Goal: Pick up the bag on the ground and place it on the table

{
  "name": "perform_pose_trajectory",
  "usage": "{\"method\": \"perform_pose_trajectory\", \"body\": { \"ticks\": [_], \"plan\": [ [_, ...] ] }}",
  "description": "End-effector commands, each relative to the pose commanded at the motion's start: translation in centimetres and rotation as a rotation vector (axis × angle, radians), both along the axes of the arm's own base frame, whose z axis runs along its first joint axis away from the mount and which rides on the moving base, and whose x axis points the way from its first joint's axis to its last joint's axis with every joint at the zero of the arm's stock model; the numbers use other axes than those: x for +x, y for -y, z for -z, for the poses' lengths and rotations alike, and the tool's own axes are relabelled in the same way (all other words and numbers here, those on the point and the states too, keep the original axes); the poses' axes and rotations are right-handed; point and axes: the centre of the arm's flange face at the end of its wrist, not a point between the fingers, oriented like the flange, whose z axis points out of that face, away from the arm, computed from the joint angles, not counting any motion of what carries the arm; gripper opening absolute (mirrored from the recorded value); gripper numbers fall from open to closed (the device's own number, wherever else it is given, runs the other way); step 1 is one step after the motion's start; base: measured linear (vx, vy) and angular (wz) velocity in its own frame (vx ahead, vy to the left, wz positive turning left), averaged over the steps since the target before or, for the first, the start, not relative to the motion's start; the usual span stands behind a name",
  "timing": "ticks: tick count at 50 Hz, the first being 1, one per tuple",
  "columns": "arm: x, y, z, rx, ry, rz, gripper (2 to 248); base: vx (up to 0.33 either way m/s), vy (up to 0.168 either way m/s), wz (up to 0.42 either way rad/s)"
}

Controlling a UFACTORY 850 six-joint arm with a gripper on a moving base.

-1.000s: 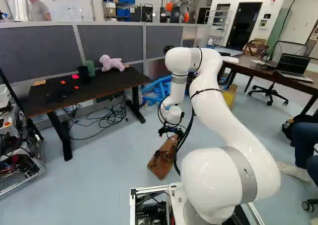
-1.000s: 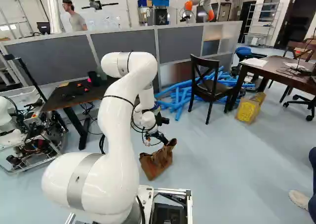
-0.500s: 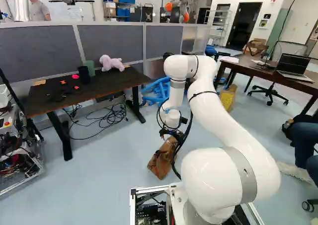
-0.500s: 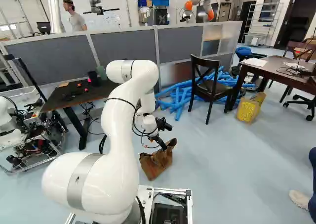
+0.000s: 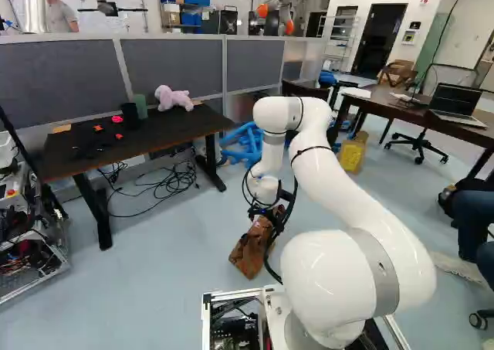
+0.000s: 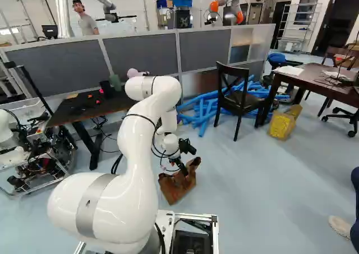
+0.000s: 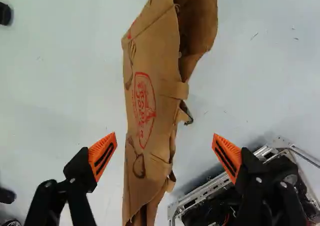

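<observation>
- Pale floor (image 5: 162,257), dark desk (image 5: 177,127) far left.
- Brown bag (image 6: 175,189) rests on the floor, near.
- Hand (image 6: 184,172) is spread, one finger either side of the bag.

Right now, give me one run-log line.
gripper open | brown bag on floor, seen between fingers, ungripped | lift not begun

Record tan-brown, soft-sided bag (image 7: 157,61), marked with red oval print (image 7: 144,111) and darker fork-and-spoon drawings. Log black two-fingered gripper (image 6: 184,171) with orange pads (image 7: 102,156), striped black. Note glossy white, rounded arm (image 6: 134,147), banded grey. Add pink plush toy (image 5: 174,98), dark brown table (image 5: 174,130) with black legs, long blue tubes (image 6: 205,105), yellow bin (image 6: 280,127).
</observation>
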Motion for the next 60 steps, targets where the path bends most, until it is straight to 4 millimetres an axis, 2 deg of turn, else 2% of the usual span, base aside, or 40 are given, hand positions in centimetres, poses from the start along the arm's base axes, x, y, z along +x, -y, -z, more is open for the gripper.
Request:
{"method": "perform_pose_trajectory", "body": {
  "ticks": [58, 59, 60],
  "plan": [
    [0.5, 0.0, 8.7, 0.004, -0.031, 0.032, 245, 0.0, 0.0, 0.0],
    [0.5, 0.0, 8.7, 0.004, -0.031, 0.032, 213, 0.0, 0.0, 0.0],
    [0.5, 0.0, 8.8, 0.004, -0.031, 0.032, 213, 0.0, 0.0, 0.0]
  ]
}}
